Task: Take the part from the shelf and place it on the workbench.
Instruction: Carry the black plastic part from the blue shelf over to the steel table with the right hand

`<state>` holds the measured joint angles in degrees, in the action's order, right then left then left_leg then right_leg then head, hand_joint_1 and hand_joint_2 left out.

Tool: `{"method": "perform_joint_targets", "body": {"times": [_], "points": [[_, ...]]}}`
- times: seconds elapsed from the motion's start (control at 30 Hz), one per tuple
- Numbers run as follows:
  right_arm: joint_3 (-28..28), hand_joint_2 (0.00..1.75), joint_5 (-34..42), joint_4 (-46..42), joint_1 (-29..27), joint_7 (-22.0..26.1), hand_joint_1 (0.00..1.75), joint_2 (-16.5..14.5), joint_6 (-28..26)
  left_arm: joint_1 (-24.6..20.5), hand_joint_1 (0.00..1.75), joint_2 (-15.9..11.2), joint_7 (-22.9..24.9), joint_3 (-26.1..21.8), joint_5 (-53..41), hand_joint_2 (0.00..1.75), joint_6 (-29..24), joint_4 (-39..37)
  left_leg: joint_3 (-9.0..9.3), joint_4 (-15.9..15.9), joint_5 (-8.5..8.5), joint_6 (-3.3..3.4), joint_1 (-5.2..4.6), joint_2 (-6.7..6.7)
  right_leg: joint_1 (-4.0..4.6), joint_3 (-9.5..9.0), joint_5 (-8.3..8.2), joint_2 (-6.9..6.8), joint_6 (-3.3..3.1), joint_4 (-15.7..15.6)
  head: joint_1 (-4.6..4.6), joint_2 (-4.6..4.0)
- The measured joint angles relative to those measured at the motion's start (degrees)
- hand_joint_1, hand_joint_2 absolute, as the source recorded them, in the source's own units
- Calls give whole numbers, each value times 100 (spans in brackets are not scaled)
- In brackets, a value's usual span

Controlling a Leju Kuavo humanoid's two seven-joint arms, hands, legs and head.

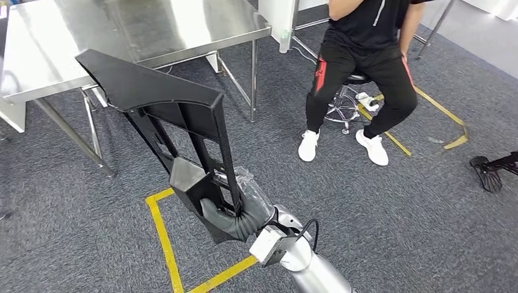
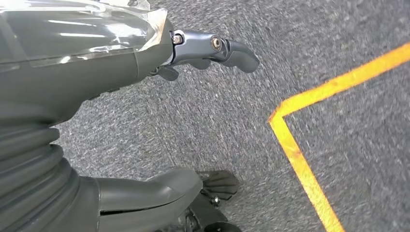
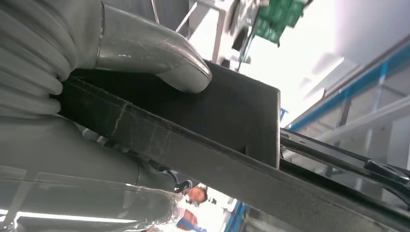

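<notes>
A large black plastic part [image 1: 153,91], a long frame with ribs and a flat angled top, stands up in front of me over the carpet. My right hand [image 1: 238,210] grips its lower end. In the right wrist view the thumb [image 3: 145,48] presses on the part's flat black face [image 3: 232,111]. The stainless steel workbench [image 1: 140,30] stands at the far left, beyond the part's top end. My left hand [image 2: 96,63] hangs over the grey carpet with its fingers [image 2: 217,48] and thumb apart, holding nothing.
A person in black [image 1: 366,49] sits on a stool [image 1: 345,104] at the far right of the workbench. Yellow tape lines [image 1: 165,244] mark the carpet below the part. A black footed stand [image 1: 488,168] lies at the right edge.
</notes>
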<state>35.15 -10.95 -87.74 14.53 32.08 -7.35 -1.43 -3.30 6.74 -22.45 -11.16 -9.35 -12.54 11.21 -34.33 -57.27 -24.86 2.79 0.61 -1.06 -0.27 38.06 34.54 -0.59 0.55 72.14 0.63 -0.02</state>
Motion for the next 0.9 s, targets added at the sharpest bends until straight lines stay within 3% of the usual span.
{"method": "perform_joint_targets", "body": {"times": [0.03,0.07,0.13,0.17,0.23,0.3,0.33,0.4,0.47,0.5,0.53,0.57,0.6,0.67,0.73,0.83,0.9], "points": [[1,175,0,11,-8,-2,175,10,0,10,0,4,-3,0,0,175,-1,0,-2,-3,1,0,0,-85,-12,106,34,16,28,185,-1,0],[1,175,2,18,-11,-2,175,17,-1,21,0,8,-4,-1,0,175,-2,0,0,-6,1,-2,1,-167,-25,102,-32,24,75,140,0,0],[2,175,4,23,-7,-2,175,20,0,36,0,20,-4,-1,0,175,-3,0,5,-24,-3,-23,5,-328,-70,-215,-378,125,188,-571,0,0],[3,175,5,23,-4,-2,175,20,-1,37,0,23,-4,-1,0,175,-4,0,-2,-42,-11,-51,-1,-404,-85,-386,-535,212,212,-958,0,0],[8,175,7,25,0,-2,175,20,0,41,0,25,-6,-1,0,175,-8,0,-35,-68,-18,-124,-8,-506,-96,-567,-689,322,174,-1371,-2,0],[13,175,7,27,6,-2,175,13,2,60,0,23,-8,-1,-2,175,-12,-2,-68,-55,2,-198,8,-566,-77,-576,-714,265,81,-1389,-3,0],[15,175,8,27,10,-2,175,5,2,70,0,19,-10,-1,-5,175,-14,-3,-82,-62,-2,-228,23,-548,-86,-580,-731,225,40,-1398,-4,0],[15,175,-10,26,15,4,175,-5,-20,71,0,13,-17,-1,-18,175,-15,-4,-199,-303,-165,-279,27,-315,-105,-595,-747,140,-50,-1425,-26,0],[13,175,-59,25,0,13,175,-5,-92,49,0,13,-31,-1,-50,175,-20,-3,-515,-965,-528,-318,29,-23,-88,-598,-737,50,-109,-1431,-50,0],[13,175,-79,25,-13,16,175,-3,-136,42,0,14,-37,0,-67,175,-23,-3,-692,-1329,-685,-333,39,37,-74,-597,-733,6,-121,-1430,-51,0],[13,175,-87,25,-26,15,175,-1,-174,40,0,14,-43,1,-85,175,-25,-3,-813,-1579,-758,-342,48,64,-63,-597,-729,-33,-126,-1429,-51,0],[12,175,-85,24,-35,13,175,1,-204,42,0,13,-46,1,-99,175,-22,-3,-831,-1629,-722,-344,53,78,-56,-598,-727,-62,-128,-1428,-52,0],[11,175,-82,22,-39,8,175,1,-231,42,0,10,-44,1,-115,175,-16,-3,-728,-1445,-585,-336,56,88,-53,-603,-725,-83,-128,-1427,-52,0],[9,175,-75,14,-39,-5,175,-4,-279,32,0,-2,-26,1,-151,175,-6,-2,-303,-681,-247,-296,49,131,-40,-617,-719,-104,-117,-1426,-52,0],[0,175,-73,5,-43,-16,175,-14,-328,13,0,-10,12,2,-183,175,-28,-2,-30,-171,-124,-246,20,167,-7,-615,-703,-114,-81,-1423,-48,0],[-9,175,-78,2,-73,-19,175,-46,-372,14,0,-6,71,2,-185,175,-121,-2,12,-78,-143,-152,-13,142,3,-617,-679,-126,17,-1435,-43,0],[-8,175,-70,-2,-71,-10,175,-74,-364,25,0,10,85,-9,-152,175,-196,-2,77,-9,-125,-67,7,116,0,-536,-587,-83,51,-1250,-39,0]]}}
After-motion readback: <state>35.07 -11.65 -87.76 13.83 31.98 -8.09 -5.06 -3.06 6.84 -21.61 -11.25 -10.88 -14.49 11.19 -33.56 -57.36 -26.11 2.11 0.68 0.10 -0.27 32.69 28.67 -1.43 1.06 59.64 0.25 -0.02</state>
